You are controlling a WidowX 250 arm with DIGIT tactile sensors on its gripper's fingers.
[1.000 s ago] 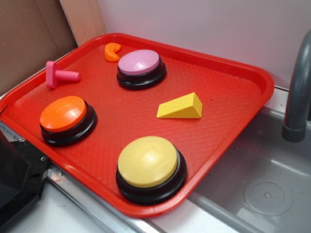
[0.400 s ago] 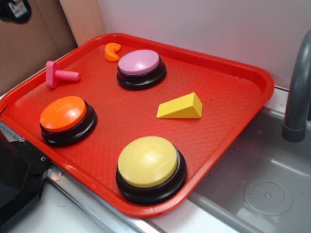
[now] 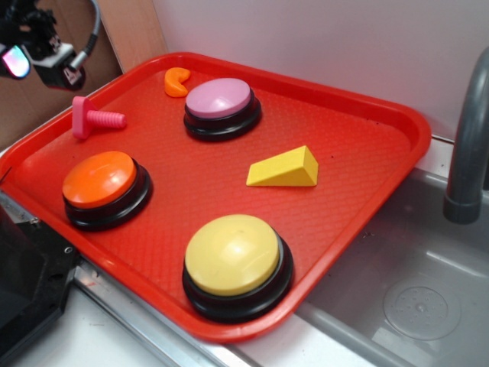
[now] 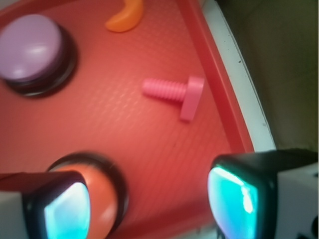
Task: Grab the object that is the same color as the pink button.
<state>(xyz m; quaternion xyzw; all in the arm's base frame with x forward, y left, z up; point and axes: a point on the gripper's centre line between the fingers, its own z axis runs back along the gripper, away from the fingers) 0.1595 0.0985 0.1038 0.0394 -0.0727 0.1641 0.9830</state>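
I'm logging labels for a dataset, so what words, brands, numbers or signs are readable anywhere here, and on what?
None can be read in either view.
The red plastic tray, the lilac-pink domed push button, the hot-pink toy bolt and the yellow wedge are all plain.
The gripper shows only glowing teal pads, no lettering.

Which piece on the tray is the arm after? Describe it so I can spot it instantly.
Find the red plastic tray, then its left rim past the orange-topped push button. The small hot-pink plastic bolt lies there on its side; only it has a ribbed shaft and flat head.
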